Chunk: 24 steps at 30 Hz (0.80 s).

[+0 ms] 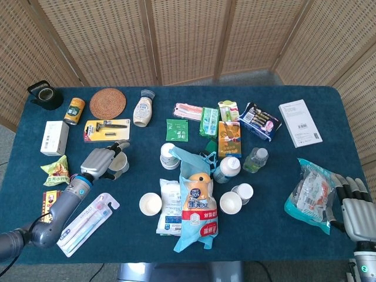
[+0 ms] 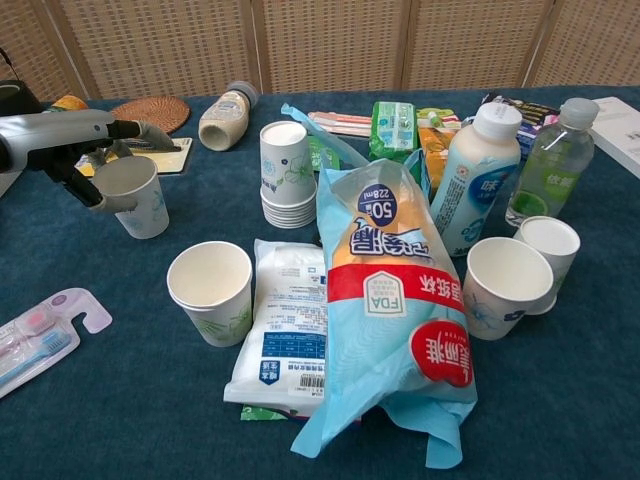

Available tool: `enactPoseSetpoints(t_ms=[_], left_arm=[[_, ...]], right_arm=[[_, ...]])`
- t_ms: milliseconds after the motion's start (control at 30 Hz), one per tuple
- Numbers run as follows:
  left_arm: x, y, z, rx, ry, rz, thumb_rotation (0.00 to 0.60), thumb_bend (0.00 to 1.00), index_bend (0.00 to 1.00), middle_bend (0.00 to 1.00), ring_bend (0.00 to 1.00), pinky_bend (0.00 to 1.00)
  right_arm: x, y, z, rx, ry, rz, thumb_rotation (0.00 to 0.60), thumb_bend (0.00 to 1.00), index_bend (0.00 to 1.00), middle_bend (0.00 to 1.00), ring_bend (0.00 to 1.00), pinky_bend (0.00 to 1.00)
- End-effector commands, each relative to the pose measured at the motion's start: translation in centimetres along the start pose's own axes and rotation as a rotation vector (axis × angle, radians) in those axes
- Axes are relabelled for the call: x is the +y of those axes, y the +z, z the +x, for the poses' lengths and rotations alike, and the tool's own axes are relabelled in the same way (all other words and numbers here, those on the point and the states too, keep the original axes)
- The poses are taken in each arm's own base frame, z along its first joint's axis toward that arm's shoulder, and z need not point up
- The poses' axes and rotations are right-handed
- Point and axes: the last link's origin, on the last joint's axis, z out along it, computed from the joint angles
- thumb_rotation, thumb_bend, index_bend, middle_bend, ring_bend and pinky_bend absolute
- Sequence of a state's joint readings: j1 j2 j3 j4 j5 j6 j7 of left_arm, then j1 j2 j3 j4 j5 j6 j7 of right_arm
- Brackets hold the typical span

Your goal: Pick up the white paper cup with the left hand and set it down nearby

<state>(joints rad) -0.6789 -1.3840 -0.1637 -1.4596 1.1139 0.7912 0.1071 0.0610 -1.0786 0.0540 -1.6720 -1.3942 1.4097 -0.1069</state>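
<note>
Cup: the white paper cup (image 2: 135, 196) is standing upright on the desk (image 2: 120, 400), mouth up, long axis vertical, sitting inside the curl of the left hand's fingers (image 2: 120, 129).
Grasp: the left hand (image 1: 100, 161) is wrapping the cup near its rim, one finger reaching over the far side and another hooking the near side; contact is looking made, and the base appears to be on the cloth, so lifting is judged not yet begun.
Nearer hand: the left hand is on the cup; the right hand (image 1: 354, 205) is resting well apart at the desk edge, fingers spread and grasping nothing.
Surroundings: a razor pack (image 1: 106, 129) is lying just beyond the fingers; a toothbrush pack (image 1: 87, 224) is lying back toward the wrist.
Set-down: bare cloth beside the fingers looks sufficient.
</note>
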Motion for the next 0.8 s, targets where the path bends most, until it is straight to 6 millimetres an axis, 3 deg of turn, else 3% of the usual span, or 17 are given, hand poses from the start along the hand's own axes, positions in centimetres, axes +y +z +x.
enactPoseSetpoints(t_ms=[33, 367, 633, 800], left_arm=[[0.0, 0.0, 0.0, -0.004, 0.014, -0.003, 0.600, 0.45, 0.16, 0.15, 0.33, 0.48], [0.2, 0.0, 0.8, -0.002, 0.058, -0.013, 0.600, 0.47, 0.21, 0.24, 0.38, 0.54], [1.6, -0.6, 3.4, -0.036, 0.287, -0.076, 0.600, 0.48, 0.22, 0.25, 0.38, 0.54], [2.9, -0.3, 3.9, -0.075, 0.409, -0.106, 0.600, 0.49, 0.23, 0.25, 0.38, 0.54]], right_arm=[[0.0, 0.0, -0.1, -0.001, 0.003, -0.001, 0.600, 0.48, 0.06, 0.03, 0.00, 0.07], [0.5, -0.1, -0.2, 0.000, 0.014, -0.008, 0.600, 0.48, 0.06, 0.04, 0.00, 0.07], [0.6, 0.0, -0.5, -0.006, 0.023, -0.003, 0.600, 0.48, 0.06, 0.04, 0.00, 0.07], [0.7, -0.1, -0.6, -0.010, 0.028, -0.004, 0.600, 0.48, 0.06, 0.04, 0.00, 0.07]])
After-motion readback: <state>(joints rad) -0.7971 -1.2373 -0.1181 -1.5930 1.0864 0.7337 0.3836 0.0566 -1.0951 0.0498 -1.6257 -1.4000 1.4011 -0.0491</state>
